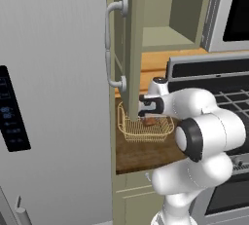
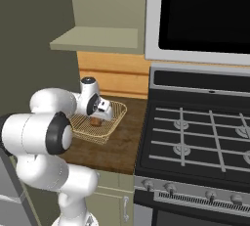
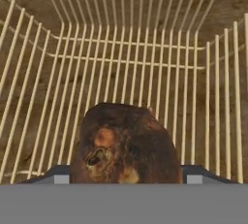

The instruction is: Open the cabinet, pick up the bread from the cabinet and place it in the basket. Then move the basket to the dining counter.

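The bread (image 3: pixel 127 145) lies inside the basket (image 1: pixel 146 130) on the dark wood counter (image 2: pixel 119 144), between the tool's (image 3: pixel 125 177) spread fingers, which stand wide beside it; contact cannot be made out. The open cabinet door (image 1: pixel 132 44) hides a strip of the basket's back.

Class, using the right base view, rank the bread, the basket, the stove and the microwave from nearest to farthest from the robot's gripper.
1. The bread, directly at the gripper, inside the basket.
2. The basket, around the bread, on the wooden counter.
3. The stove, to the right of the counter.
4. The microwave, up high on the right.
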Controlling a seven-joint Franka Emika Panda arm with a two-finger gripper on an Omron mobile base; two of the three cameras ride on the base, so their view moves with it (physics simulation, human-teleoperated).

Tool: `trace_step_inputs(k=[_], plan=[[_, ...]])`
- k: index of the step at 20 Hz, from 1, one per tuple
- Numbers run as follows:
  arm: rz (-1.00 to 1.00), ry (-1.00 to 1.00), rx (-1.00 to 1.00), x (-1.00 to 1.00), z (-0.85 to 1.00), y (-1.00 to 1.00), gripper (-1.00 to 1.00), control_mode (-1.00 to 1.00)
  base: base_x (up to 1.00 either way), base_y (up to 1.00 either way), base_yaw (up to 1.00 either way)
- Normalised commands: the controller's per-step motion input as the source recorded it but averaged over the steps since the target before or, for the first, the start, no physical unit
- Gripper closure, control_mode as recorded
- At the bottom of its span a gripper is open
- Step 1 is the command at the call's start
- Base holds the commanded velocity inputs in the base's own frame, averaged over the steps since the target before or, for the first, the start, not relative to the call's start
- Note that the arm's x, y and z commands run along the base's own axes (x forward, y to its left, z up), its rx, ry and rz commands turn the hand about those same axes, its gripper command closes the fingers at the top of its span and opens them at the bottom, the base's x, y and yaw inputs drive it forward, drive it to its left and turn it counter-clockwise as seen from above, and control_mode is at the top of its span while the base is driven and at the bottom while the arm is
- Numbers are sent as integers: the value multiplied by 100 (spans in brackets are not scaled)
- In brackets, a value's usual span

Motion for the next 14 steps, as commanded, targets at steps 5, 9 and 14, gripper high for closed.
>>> trace_step_inputs(k=[5,9,14], plan=[[0,-1,0,10,-27,17,100,-100,0,0,0],[0,0,0,0,-35,11,100,-100,0,0,0],[0,-1,0,0,-27,6,-100,-100,0,0,0]])
